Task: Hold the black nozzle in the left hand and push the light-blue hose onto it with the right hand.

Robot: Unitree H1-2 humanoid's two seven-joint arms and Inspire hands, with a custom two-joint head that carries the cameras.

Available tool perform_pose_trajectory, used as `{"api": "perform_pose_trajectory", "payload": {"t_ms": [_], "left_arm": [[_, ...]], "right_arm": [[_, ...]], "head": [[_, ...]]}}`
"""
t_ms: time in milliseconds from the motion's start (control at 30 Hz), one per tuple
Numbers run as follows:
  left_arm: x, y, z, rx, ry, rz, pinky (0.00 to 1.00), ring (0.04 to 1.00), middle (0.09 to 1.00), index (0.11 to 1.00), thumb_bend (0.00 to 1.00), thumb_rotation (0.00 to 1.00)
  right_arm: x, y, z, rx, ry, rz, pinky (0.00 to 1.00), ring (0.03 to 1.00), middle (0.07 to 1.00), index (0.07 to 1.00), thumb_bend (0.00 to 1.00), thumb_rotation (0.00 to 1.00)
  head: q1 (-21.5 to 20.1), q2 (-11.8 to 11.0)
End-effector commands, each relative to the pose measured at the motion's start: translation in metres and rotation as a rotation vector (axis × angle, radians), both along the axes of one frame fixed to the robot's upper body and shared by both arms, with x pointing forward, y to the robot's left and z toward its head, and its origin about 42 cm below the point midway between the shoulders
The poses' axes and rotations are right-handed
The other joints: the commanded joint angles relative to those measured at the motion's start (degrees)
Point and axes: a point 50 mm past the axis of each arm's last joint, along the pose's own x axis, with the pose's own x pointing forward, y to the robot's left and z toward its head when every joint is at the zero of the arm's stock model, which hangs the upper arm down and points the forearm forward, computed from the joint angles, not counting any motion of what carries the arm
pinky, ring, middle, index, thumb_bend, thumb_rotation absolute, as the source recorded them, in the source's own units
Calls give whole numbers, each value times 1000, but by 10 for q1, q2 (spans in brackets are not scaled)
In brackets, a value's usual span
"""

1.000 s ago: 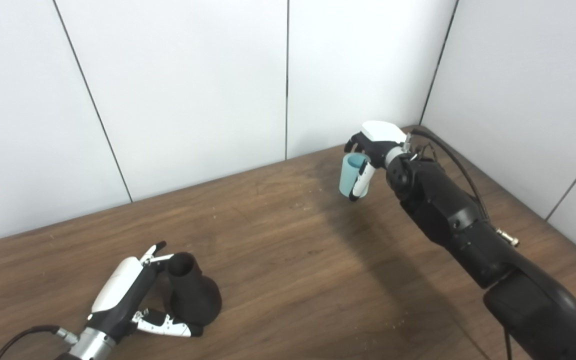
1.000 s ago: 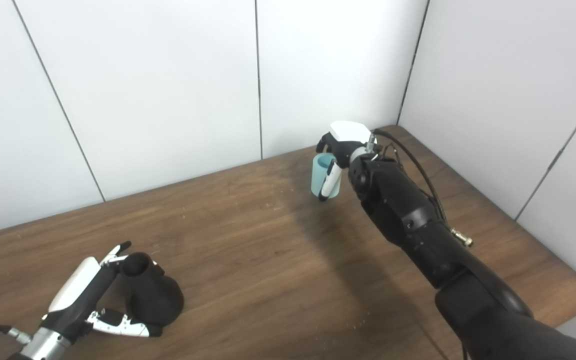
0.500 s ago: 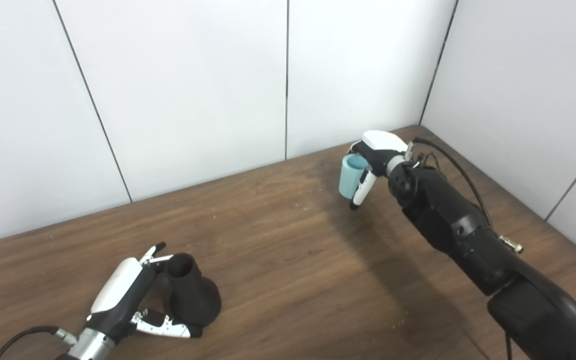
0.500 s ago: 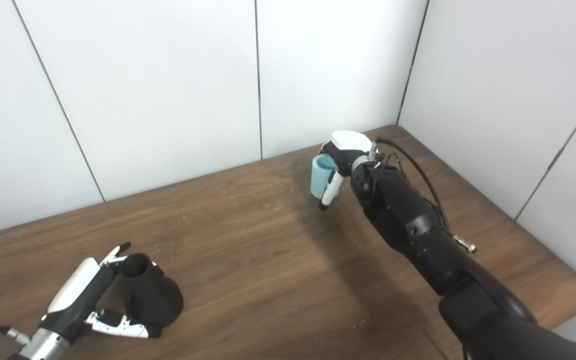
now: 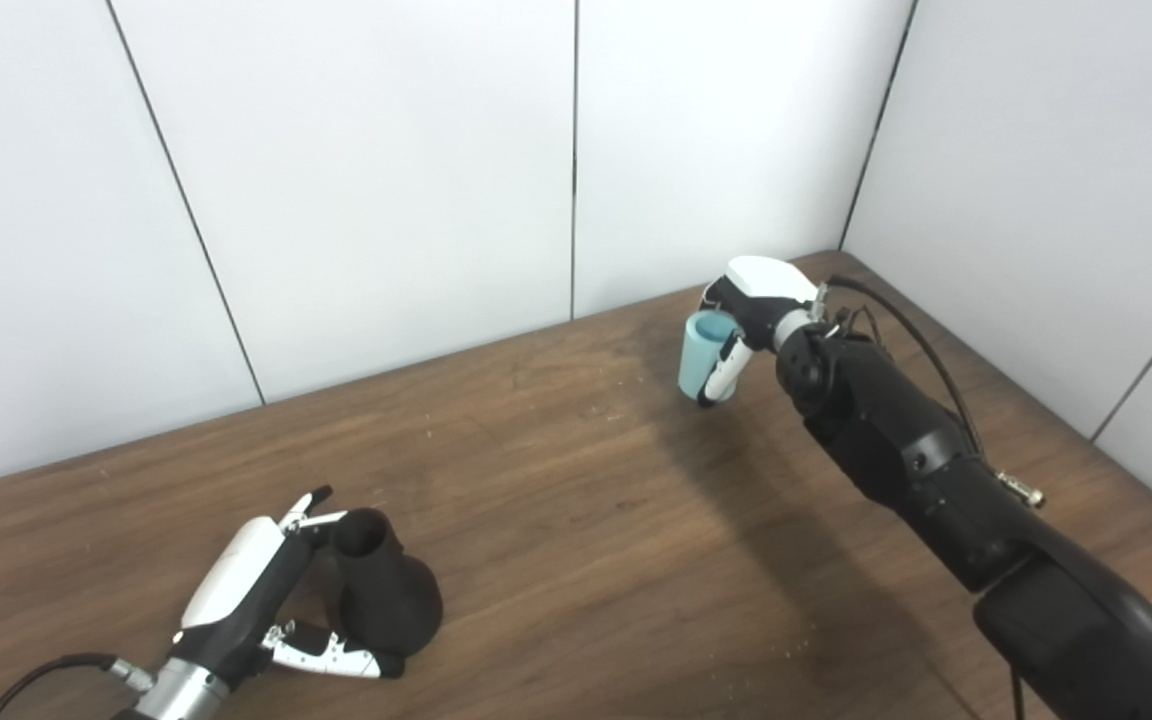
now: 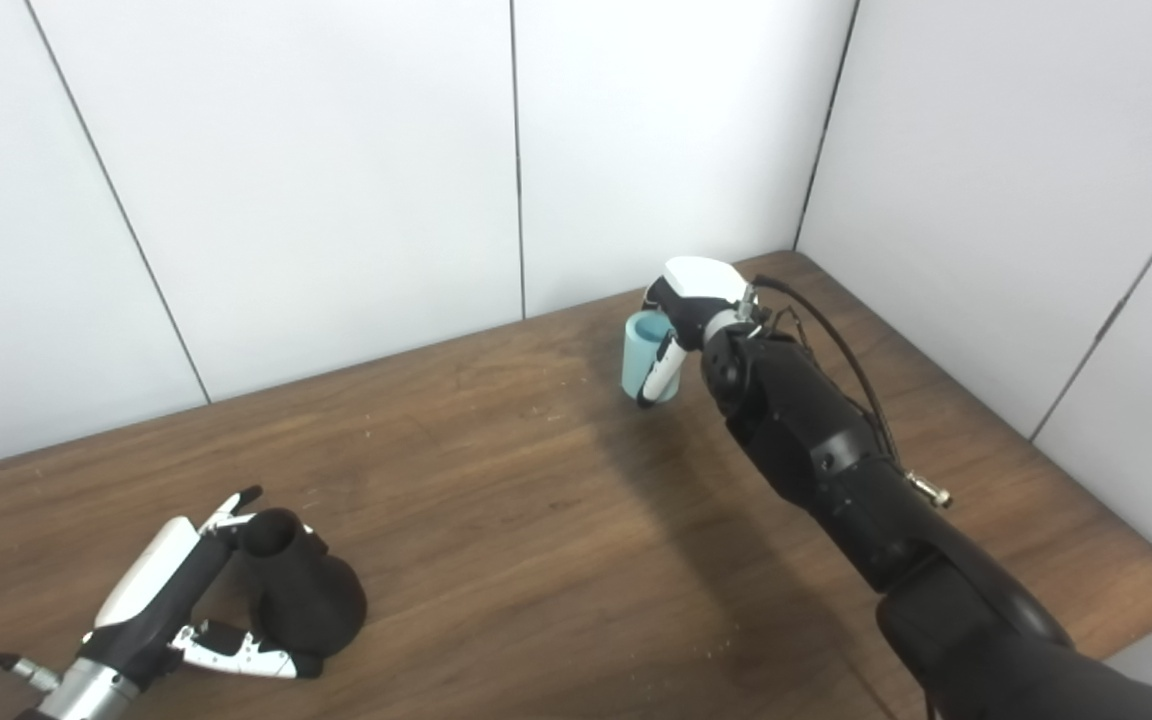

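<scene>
Fingers of the right hand are wrapped on the hose, a short light-blue tube held far back on the table, close to the rear wall. Its long axis is nearly upright, tipped slightly, with the open mouth facing up and toward the cameras. Whether its lower end touches the table or hangs just above it cannot be told.

Well apart from it, at the near left, the left hand cups the nozzle. One finger lies along the narrow neck and the thumb curls under the flared base, so the hold looks loose, more a bracket than a clamp. The nozzle rests on the table, wide base toward the right, narrow open neck pointing up and back.

What the next move turns on, as I judge it: the nozzle lies down-left of the hose, across most of the table, and the two axes do not line up. The hose likely has to travel toward the left hand and turn so one open end meets the neck squarely. The left hand probably needs a firmer hold first, or the push may skid the nozzle.
</scene>
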Motion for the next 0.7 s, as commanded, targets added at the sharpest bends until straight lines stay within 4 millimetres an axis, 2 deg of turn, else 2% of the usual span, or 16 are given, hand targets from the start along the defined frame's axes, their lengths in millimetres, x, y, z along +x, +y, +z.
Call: {"api": "perform_pose_trajectory", "payload": {"t_ms": [0, 133, 500, 600, 667], "left_arm": [[-13, 17, -30, 141, 118, -2, 1000, 604, 486, 482, 527, 0], [-14, 16, -30, 144, 118, -6, 1000, 604, 486, 482, 527, 0], [-13, 13, -29, 148, 119, -12, 1000, 604, 481, 484, 527, 0], [-13, 10, -29, 151, 119, -15, 1000, 604, 478, 485, 527, 0], [-13, 7, -29, 153, 119, -16, 1000, 603, 478, 485, 527, 0]], "right_arm": [[4, -5, 25, -22, -107, -8, 394, 421, 482, 532, 517, 1], [3, -4, 27, -20, -150, -9, 385, 439, 481, 494, 520, 0], [2, -7, 31, -22, -197, 11, 387, 439, 488, 484, 520, 0], [2, -1, 40, -19, -208, 35, 387, 441, 486, 481, 511, 0], [0, 14, 54, -7, -225, 75, 381, 444, 486, 478, 506, 0]], "head": [[-1, 1], [-1, 1], [13, 7], [29, 10], [39, 11]]}}
